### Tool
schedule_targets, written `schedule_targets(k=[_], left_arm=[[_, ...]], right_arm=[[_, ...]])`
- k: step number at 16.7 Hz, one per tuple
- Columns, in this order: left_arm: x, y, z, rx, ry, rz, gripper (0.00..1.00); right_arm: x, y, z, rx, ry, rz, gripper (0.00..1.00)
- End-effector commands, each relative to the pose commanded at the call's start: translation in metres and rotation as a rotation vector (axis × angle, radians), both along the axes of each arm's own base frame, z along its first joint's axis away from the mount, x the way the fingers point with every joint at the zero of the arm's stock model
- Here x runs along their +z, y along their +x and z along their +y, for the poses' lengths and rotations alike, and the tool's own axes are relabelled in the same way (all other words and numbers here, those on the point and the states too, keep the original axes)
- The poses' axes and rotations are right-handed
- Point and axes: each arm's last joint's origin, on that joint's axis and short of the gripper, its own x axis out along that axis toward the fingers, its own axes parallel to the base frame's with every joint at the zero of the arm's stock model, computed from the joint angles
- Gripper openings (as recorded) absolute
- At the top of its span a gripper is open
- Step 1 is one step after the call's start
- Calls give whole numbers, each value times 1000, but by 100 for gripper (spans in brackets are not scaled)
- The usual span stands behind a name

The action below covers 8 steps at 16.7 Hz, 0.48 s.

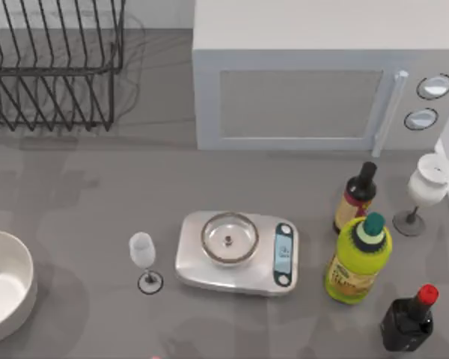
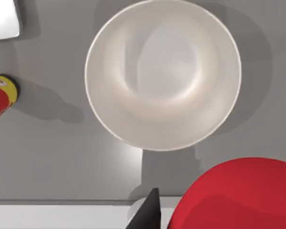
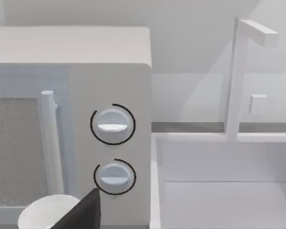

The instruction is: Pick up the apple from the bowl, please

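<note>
Closest to the left wrist camera, the apple (image 2: 238, 195) sits pinched in the left claw (image 2: 181, 212), lifted clear above the empty bowl (image 2: 163, 74) at the table's (image 1: 82, 217) left edge, so the pick looks done and only a steady hold remains.

Grey table (image 1: 75, 209) under me: white bowl (image 1: 4, 288) at its left edge, small glass (image 1: 144, 258) beside the scale (image 1: 236, 253) in the middle, dish rack (image 1: 52, 63) and microwave (image 1: 322, 75) at the back, bottles and a goblet (image 1: 426, 191) crowding the right.
</note>
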Motion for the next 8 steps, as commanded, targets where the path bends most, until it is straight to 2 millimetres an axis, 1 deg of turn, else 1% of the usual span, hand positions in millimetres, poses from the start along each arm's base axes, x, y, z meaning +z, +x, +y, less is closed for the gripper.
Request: schedule_targets(k=[2,3,5,7,8], left_arm=[[-14,23,-22,0,-2,11,0],[-24,35,-39,-1,-2,18,0],[-48,55,-82,-4,-2,29,0],[-72,67,-124,-4,-1,34,0],[-83,71,-140,-4,-1,34,0]], right_arm=[[0,0,0,0,0,0,100],[0,0,0,0,0,0,100],[0,0,0,0,0,0,100],[0,0,0,0,0,0,100],[0,0,0,0,0,0,100]])
